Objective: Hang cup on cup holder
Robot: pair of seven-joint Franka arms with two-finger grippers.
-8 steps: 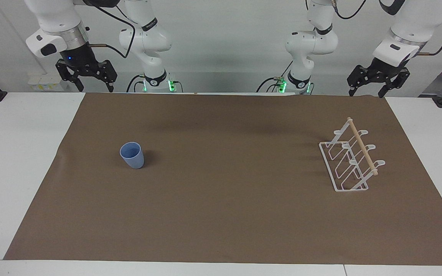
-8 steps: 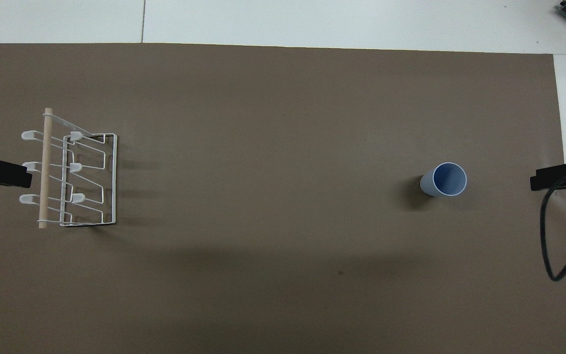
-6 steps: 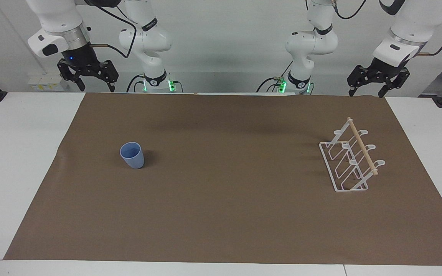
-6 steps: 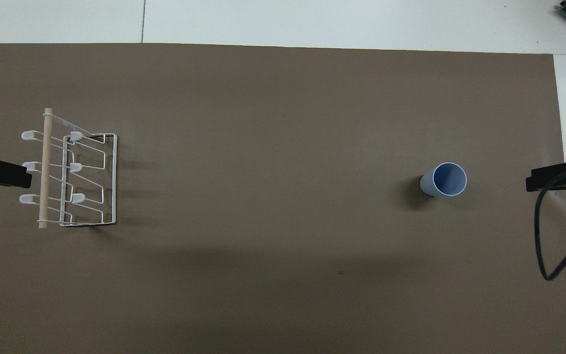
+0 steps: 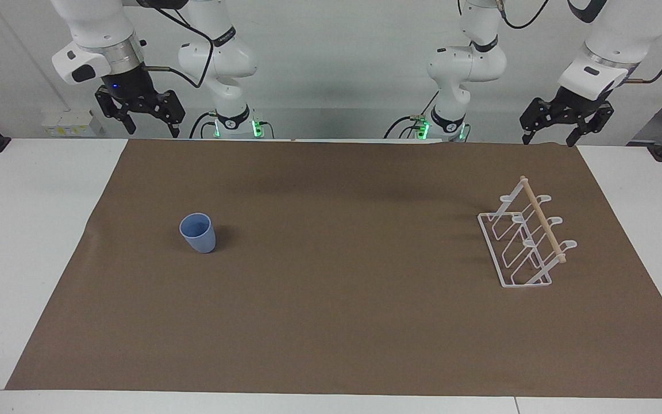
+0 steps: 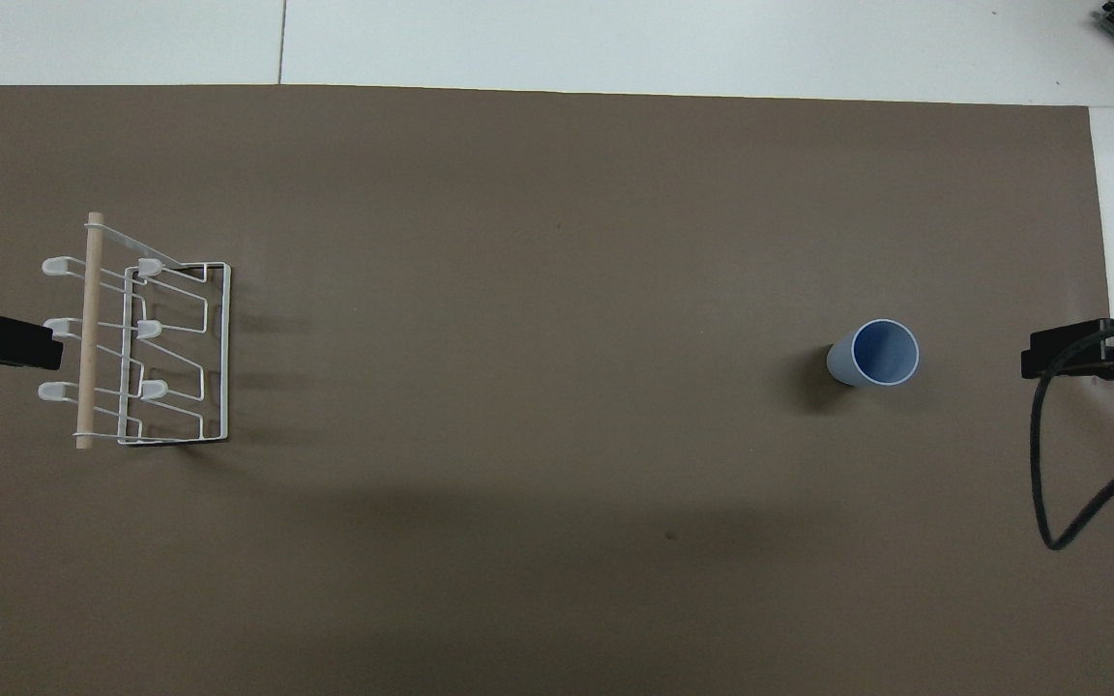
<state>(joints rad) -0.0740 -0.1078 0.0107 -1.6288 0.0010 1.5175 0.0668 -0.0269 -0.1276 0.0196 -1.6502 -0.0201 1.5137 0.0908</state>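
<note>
**Cup untouched, pickup not yet begun**

Your cup [image 5: 197, 232] stands upright and mouth up on the brown mat [image 5: 342, 322], left of centre in the facing view and at the right of the overhead view [image 6: 873, 353]. Nothing touches it. The cup holder [image 5: 527, 240] sits well apart from it at the right of the facing view, toward the left arm's end of the table, its wooden rod [image 5: 542, 219] running across the top of the slanted prongs, all of them bare.

You are at the very first step, by my reading: the approach to the cup. The right gripper [image 5: 140, 112] hangs in the upper left of the facing view, high over the cup's end of the mat, fingers spread apart and holding nothing. The next move calls for you to bring it over the cup, lower it and close on the wall or rim; the cup tapers toward its base, so a grip low down may slip.

The left gripper [image 5: 565, 122] waits in the upper right of the facing view, fingers apart and empty too.

In the overhead view both grippers are cut off by the frame edges; only dark tips show, with a cable [image 6: 1065, 483] looping at the right. How the prongs would seat a handleless cup is hard to make out.
</note>
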